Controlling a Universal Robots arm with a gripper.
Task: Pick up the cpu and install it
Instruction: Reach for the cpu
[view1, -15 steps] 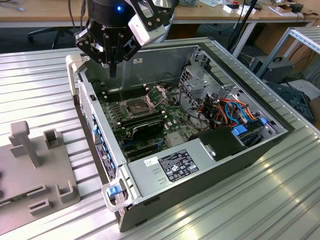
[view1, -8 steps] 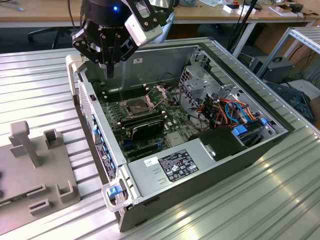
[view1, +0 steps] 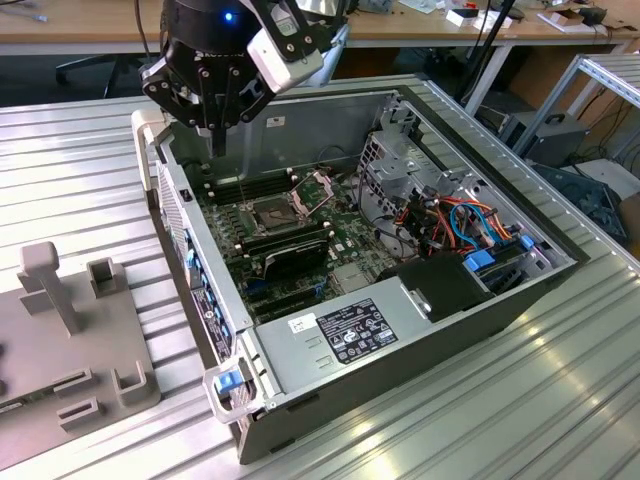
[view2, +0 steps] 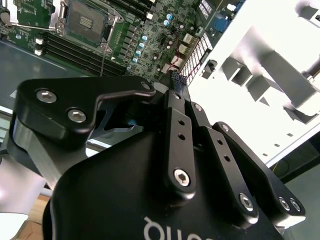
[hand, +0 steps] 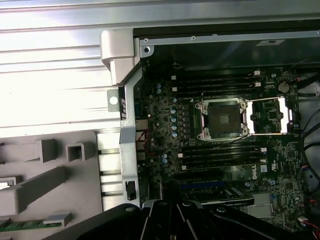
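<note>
Above the case rim, claw shut.

Quick tally, exterior view: 1 counter, ribbed metal. 1 PC case, centre of frame. Inside it: 1 mobo, 1 CPU socket, 1 hinged frame, 1 PSU. RAM banks: 2 in the first wrist view, one each side of the socket; no. of sticks can't tell. Lower left: 1 grey fixture plate w/ 1 tall post. Upper left: 1 gripper.
</note>
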